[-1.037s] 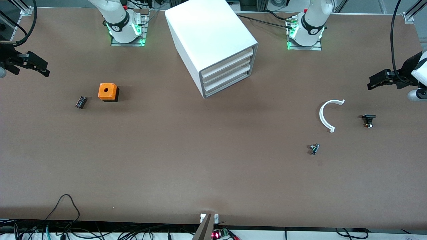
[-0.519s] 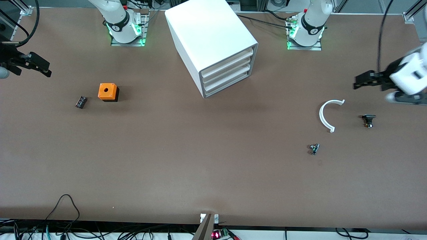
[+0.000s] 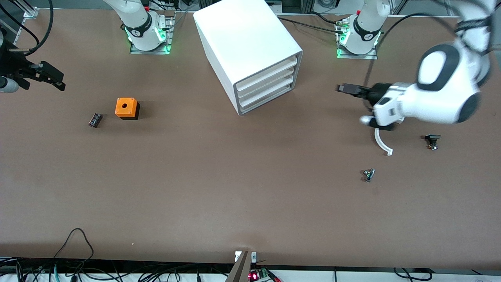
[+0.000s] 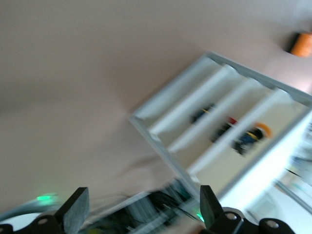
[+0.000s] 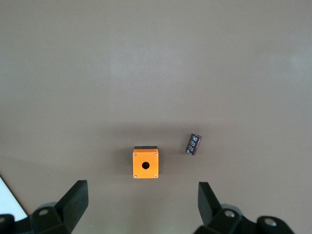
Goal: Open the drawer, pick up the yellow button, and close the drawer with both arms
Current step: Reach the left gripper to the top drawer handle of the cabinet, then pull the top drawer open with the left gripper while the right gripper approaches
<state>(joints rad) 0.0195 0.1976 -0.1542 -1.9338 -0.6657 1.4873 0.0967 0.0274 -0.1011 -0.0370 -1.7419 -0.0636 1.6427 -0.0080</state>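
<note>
The white cabinet (image 3: 246, 37) stands at the table's back middle. Its uppermost drawer (image 3: 270, 69) is shut, flush with the three below. In the left wrist view the drawer (image 4: 273, 126) shows blurred, with the button's orange-yellow cap (image 4: 262, 128) inside it; the button is hidden in the front view. My left gripper (image 3: 343, 88) is open and empty in the air, over the table between the cabinet and a white arc, pointing at the drawer fronts; it also shows in its wrist view (image 4: 144, 209). My right gripper (image 3: 53, 77) is open and empty, waiting over the right arm's end of the table (image 5: 141, 202).
An orange square box with a hole (image 3: 126, 107) and a small black part (image 3: 95, 120) lie toward the right arm's end. A white arc (image 3: 381, 143), a black part (image 3: 431, 141) and a tiny part (image 3: 368, 174) lie toward the left arm's end. Dark parts (image 4: 222, 129) sit in the lower drawers.
The left arm has swung in from the table's end toward the cabinet, its gripper now over the table beside the drawer fronts. The right gripper has shifted only slightly.
</note>
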